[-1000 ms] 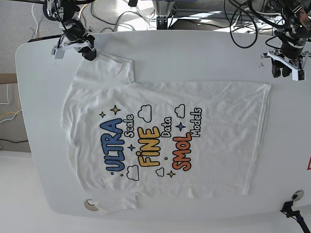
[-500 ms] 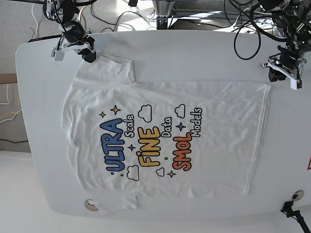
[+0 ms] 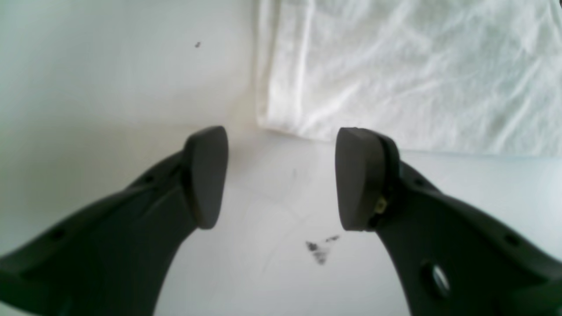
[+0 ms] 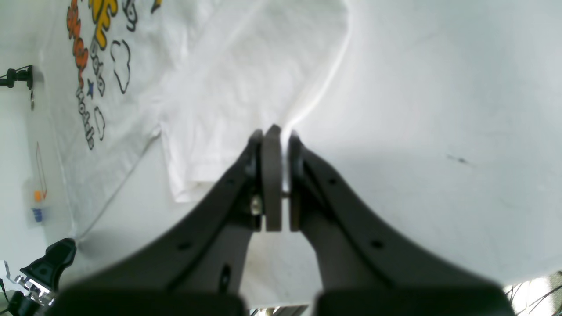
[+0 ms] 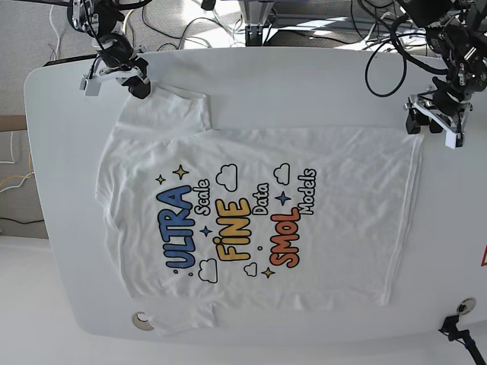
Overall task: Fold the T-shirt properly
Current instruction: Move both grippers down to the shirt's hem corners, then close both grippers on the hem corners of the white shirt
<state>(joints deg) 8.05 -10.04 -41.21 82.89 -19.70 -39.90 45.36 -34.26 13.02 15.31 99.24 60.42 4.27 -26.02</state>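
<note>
Because the T-shirt [image 5: 259, 220] spread flat across the middle of the desk [image 5: 319, 84] is thin, limp cotton, it is best pinched at hems and corners. The left gripper [image 3: 281, 175], jaws apart, hangs beside the hem corner; the right gripper [image 4: 275, 175], jaws together, sits at the sleeve edge, any cloth between them hidden.

Creased white cloth T-shirt [image 5: 259, 213], smooth table [image 5: 304, 84]

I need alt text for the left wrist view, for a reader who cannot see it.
The open left gripper hovers over the white table, its two dark fingers apart. Just beyond them lies a corner of the wrinkled white T-shirt, not touched.
</note>
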